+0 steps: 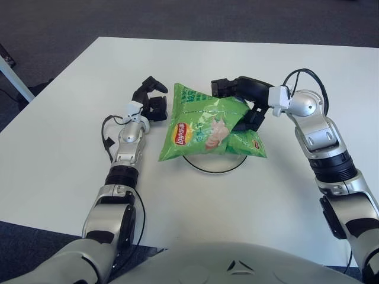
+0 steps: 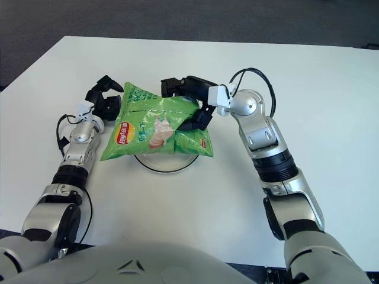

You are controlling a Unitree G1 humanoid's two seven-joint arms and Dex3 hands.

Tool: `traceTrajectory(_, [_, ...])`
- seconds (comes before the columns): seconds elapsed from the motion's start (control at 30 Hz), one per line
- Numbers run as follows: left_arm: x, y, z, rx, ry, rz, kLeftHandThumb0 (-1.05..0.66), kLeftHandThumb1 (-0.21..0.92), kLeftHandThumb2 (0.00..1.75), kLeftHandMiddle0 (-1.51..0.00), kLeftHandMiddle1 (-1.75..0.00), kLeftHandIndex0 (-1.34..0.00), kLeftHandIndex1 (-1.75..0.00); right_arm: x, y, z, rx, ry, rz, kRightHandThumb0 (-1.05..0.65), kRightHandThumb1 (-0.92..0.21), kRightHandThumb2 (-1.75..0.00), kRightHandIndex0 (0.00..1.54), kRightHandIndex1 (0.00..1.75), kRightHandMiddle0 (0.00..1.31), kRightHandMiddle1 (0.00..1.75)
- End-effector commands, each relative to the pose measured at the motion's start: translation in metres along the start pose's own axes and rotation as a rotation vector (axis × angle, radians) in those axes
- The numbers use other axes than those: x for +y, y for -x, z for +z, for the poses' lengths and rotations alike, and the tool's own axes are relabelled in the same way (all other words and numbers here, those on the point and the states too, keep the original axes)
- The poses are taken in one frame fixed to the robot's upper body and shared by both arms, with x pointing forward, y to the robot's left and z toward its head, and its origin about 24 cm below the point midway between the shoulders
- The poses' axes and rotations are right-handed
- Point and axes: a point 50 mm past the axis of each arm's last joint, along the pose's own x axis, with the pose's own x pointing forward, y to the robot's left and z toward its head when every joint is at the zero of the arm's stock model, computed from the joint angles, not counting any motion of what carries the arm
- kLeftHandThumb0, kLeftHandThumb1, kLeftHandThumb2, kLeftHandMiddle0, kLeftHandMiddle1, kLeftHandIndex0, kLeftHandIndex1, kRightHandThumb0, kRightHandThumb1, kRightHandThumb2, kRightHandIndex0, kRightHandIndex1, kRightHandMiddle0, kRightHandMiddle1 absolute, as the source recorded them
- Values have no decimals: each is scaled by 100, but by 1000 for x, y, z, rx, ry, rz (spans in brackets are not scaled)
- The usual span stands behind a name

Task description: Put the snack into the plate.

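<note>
Green chip bag (image 1: 204, 127) lies over plate (image 1: 214, 168), covering most of it; its right side is crumpled. Plate on white table (image 1: 71, 148). Right hand (image 1: 243, 97) at bag's upper right edge, fingers clamped on it above and below. Left hand (image 1: 151, 100) just beside bag's left edge, fingers apart, holding nothing.

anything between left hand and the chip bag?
Nothing. In the left eye view the left hand sits right at the green chip bag's left edge; contact unclear. The right hand grips the bag over the plate.
</note>
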Motion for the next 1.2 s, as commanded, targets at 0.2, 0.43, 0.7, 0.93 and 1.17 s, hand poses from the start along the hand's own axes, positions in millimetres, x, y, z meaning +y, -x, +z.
traceTrajectory(0.2, [-3,23,-27,97,6,2,-47,35,128,-130,-175,-59,-175,-4,5,1,7,135,-55,-82,-48,-80,1,90,0,115])
traceTrajectory(0.43, [-3,23,-26,92,-3,0,-47,36,127,-131,-175,-58,-175,-6,5,2,-12,247,-71,-87,-56,-71,0,74,0,103])
traceTrajectory(0.7, [-3,23,-27,92,-2,-9,-46,37,125,-129,-175,-57,-175,-13,5,3,-29,314,-76,-85,-55,-70,0,74,0,109])
traceTrajectory(0.93, [-3,24,-26,78,-10,-18,-46,39,123,-128,-175,-56,-175,-19,7,1,-43,287,-75,-80,-48,-77,0,68,0,114])
traceTrajectory(1.17, [-4,24,-26,60,-9,-19,-46,38,123,-128,-175,-56,-175,-26,10,-3,-38,239,-84,-82,-45,-80,0,59,0,108])
